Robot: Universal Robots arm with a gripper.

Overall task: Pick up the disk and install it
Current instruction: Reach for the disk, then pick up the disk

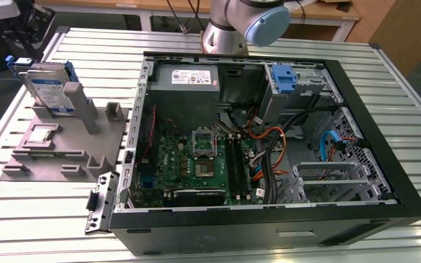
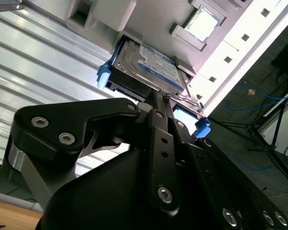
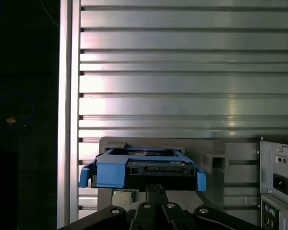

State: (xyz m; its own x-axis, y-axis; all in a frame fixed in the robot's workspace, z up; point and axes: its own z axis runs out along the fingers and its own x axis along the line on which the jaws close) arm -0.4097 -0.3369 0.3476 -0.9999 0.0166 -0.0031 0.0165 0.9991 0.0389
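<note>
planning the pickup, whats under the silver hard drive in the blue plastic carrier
A grey plastic fixture on the slatted metal table: the silver hard drive in its blue carrier stands on edge in a slot. Its bottom edge is hidden inside the slot.

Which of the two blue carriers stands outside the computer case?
The one framing the disk, upright in the grey stand at the exterior view's left; the other blue carrier sits inside the computer case.

open black pc case on slatted metal table — grey fixture block just beside
</note>
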